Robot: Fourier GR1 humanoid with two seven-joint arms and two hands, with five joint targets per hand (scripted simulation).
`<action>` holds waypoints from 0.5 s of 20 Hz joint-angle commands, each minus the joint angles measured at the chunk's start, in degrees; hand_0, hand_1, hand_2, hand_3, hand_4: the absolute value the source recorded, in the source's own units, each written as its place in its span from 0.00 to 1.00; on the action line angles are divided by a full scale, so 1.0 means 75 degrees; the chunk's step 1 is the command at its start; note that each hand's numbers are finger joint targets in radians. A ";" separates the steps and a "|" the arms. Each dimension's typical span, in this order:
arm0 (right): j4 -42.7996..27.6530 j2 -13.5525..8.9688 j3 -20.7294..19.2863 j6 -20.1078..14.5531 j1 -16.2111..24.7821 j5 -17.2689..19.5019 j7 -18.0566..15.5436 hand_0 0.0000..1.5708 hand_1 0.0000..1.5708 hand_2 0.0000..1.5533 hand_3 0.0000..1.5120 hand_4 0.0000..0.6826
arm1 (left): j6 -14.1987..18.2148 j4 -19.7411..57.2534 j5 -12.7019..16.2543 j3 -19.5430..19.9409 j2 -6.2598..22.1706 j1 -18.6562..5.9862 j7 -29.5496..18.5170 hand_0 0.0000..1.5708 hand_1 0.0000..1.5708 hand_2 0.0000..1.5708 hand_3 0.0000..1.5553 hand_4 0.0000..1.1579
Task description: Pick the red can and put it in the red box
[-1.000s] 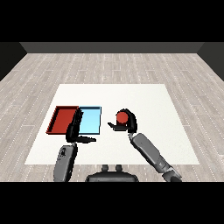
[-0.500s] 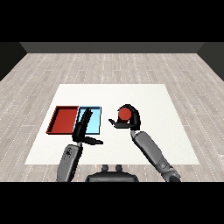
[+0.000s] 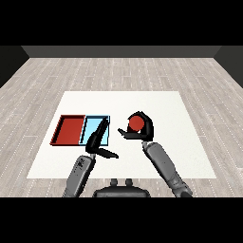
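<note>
- A white desk [image 3: 190, 142] stands on a pale wood-plank floor [image 3: 118, 71], seen from above and behind the robot's arms.
- A red tray [image 3: 71, 130] lies in the left half of the desk, nearer the front edge than the back.
- A light blue tray [image 3: 93, 127] lies just to its right, the two touching side by side.
- The red can [image 3: 136, 124] is near the middle of the desk, well to the right of both trays, and sits inside the right robot hand [image 3: 142, 128].
- The right robot hand curls its black fingers and thumb round the can, grasping it; only the can's round red top shows.
- The left robot hand [image 3: 96, 144] is released, with straight fingers pointing over the back right part of the light blue tray and its thumb stretched out to the right. It holds nothing.
- Both grey forearms come in from the front edge of the desk.
</note>
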 commanded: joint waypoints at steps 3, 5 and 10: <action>-0.0003 0.0272 -0.0211 0.0390 0.0180 0.0423 -0.0315 1.00 1.00 0.96 0.94 0.95 | 0.0706 0.0620 0.0389 -0.0517 -0.0013 -0.1012 0.0528 0.00 0.00 0.00 0.00 0.00; -0.0123 0.0427 -0.0302 0.0552 0.0225 0.0549 -0.0059 1.00 1.00 0.95 0.94 0.95 | 0.0755 0.0943 0.0240 -0.0838 -0.0013 -0.0599 -0.0031 0.00 0.00 0.00 0.00 0.00; -0.0209 0.0534 -0.0313 0.0746 0.0363 0.0695 0.0046 1.00 1.00 0.95 0.93 0.95 | 0.1030 0.1741 0.0531 -0.1470 -0.0014 -0.0421 -0.0704 0.00 0.00 0.00 0.00 0.00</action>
